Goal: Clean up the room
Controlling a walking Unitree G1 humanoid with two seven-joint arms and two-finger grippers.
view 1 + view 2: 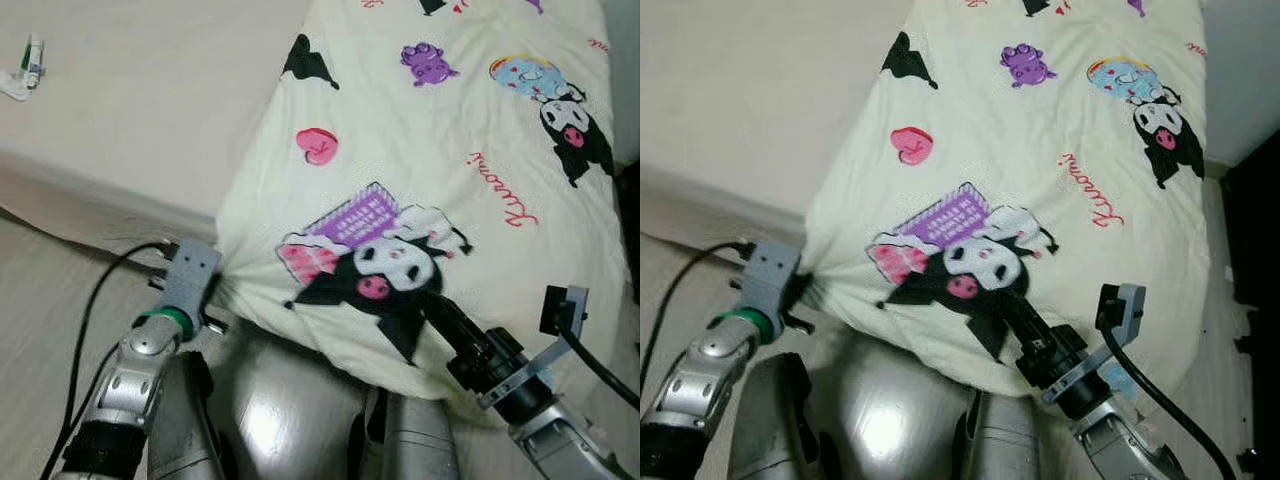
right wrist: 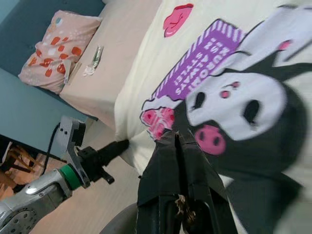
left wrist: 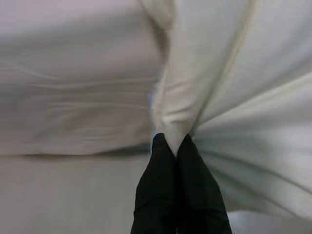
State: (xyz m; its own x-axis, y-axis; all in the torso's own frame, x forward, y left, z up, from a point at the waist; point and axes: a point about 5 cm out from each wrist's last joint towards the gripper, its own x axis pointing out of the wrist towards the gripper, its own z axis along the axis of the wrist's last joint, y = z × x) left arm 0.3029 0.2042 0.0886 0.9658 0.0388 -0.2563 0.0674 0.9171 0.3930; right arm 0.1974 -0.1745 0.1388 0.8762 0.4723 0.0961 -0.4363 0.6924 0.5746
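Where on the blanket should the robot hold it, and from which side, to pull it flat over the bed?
Probably the near hem of the blanket, approached from the foot of the bed: that edge hangs free there. The left gripper is shut on the bunched corner and the right gripper, now shut on nothing over the print, could pinch the printed edge further along, so both can pull evenly.

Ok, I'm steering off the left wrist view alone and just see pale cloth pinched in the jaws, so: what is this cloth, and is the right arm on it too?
Observer: It's a cream blanket with cartoon prints, spread over the mattress; the left gripper has its near edge.
Operator: And the right?
Observer: The right gripper is shut but empty, over that blanket by the black cartoon figure.
Operator: Anything else lying there?
Observer: A small tube-like item on the mattress's bare part, far to the robot's left.
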